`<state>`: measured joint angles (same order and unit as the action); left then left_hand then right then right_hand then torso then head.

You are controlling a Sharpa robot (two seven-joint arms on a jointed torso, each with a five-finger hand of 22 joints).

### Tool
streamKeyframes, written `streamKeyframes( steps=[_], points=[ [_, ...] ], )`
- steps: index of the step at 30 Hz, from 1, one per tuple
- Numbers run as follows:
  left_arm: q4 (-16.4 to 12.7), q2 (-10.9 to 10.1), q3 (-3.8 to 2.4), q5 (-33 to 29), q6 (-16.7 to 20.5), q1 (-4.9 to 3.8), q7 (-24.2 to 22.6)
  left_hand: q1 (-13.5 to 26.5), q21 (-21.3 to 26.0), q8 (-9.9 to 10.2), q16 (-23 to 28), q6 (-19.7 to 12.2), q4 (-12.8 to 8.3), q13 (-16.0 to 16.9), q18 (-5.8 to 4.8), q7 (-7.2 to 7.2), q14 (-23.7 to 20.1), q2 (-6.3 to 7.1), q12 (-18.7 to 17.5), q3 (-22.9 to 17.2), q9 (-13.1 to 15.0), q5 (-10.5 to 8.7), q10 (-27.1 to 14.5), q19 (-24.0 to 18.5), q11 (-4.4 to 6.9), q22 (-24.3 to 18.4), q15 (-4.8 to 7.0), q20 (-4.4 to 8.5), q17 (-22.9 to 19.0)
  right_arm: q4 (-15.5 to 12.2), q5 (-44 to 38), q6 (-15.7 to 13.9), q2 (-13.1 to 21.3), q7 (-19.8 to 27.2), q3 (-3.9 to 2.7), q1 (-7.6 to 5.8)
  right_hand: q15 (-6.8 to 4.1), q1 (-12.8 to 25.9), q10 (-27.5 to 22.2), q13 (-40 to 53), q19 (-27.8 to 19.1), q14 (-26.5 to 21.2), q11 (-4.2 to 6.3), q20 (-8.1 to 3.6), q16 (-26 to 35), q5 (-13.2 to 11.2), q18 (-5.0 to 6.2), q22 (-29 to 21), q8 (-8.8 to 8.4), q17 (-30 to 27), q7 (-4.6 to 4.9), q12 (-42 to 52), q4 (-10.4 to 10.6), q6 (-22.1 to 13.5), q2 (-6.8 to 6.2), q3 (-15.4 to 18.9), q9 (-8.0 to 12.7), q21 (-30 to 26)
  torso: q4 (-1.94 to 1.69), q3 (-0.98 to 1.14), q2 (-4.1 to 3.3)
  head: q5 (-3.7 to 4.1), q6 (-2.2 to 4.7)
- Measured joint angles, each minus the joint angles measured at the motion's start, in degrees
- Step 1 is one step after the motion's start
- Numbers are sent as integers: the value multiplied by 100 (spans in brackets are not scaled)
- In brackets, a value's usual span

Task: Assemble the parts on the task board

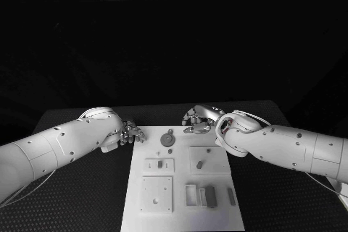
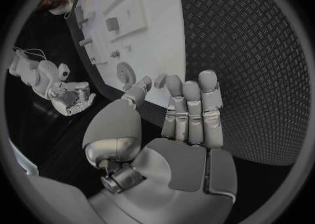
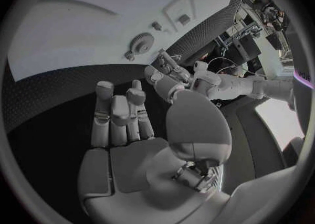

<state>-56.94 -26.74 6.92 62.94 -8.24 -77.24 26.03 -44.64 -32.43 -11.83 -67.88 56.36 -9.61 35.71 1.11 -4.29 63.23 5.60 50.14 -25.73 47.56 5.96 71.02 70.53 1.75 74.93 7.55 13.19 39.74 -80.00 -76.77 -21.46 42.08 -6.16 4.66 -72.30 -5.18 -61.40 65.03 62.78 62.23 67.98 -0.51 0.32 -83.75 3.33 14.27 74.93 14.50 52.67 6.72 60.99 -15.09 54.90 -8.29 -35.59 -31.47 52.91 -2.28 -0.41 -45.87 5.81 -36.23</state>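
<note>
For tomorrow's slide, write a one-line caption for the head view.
Two empty hands, left hand and right hand, flank the far end of the white board near a small gear.

The task board [image 1: 181, 212] is a long white plate lying flat in the middle of the black table, its long side running away from the robot. Near its far end a grey toothed gear [image 1: 167, 139] lies flat, with a small peg [image 1: 170, 151] just beside it. Further in, a raised square plate holds a short upright grey piece [image 1: 160, 164], another carries a stubby peg [image 1: 199, 164], and dark bars [image 1: 210, 196] stand in a recessed tray.
</note>
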Motion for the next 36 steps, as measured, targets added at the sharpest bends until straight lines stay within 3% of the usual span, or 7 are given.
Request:
streamKeyframes(
  steps=[7,14,18,34,36],
  points=[
    [17,2,0,4,4,0,0,-74,0,-11,-28,31,-173,6,0,-30,0,-323,41,52,-19,0,1,0,0,0,0,-1,-1,0,2,0,0,2,0,0,1,0,0,0,0,0,0,0,0,0,0,0,0,0,-10,0,0,-8,0,0,0,0,1,0,0,1,-5],
    [40,5,-1,-3,2,-2,-12,-111,-1,-44,-41,63,-306,14,0,2,0,-555,80,102,-51,0,6,-1,6,-1,0,-2,-8,0,9,0,-5,6,0,0,1,0,0,0,0,-1,0,0,0,0,1,0,0,0,-18,0,0,0,0,0,0,0,-2,-1,1,-5,-1],
    [50,7,-1,-13,-1,-1,-20,-121,-24,-45,-65,88,-370,21,0,-19,1,-666,80,104,-51,0,22,-8,22,-1,-1,-9,-8,0,11,0,-11,8,0,0,1,0,0,0,0,-1,0,0,0,0,1,0,0,0,-19,0,0,1,0,0,0,0,-3,-2,1,-9,-3],
    [66,5,2,-52,-13,2,-46,-236,-46,-110,-89,188,-612,26,0,22,25,-894,80,81,-88,23,43,13,43,-2,19,10,-13,5,18,3,-10,9,0,0,2,0,0,0,-1,0,0,1,0,0,2,0,0,0,6,0,0,6,0,0,0,0,-3,-2,2,-9,-16],
    [66,3,2,-56,-13,2,-50,-354,-85,-144,-90,219,-677,25,0,50,34,-1012,102,16,-88,82,43,14,43,-2,13,10,-13,7,18,4,-10,10,0,0,2,0,0,1,-1,0,0,1,0,0,2,0,0,0,6,0,0,6,0,0,0,0,-3,-2,2,-8,-18]
  ],
)
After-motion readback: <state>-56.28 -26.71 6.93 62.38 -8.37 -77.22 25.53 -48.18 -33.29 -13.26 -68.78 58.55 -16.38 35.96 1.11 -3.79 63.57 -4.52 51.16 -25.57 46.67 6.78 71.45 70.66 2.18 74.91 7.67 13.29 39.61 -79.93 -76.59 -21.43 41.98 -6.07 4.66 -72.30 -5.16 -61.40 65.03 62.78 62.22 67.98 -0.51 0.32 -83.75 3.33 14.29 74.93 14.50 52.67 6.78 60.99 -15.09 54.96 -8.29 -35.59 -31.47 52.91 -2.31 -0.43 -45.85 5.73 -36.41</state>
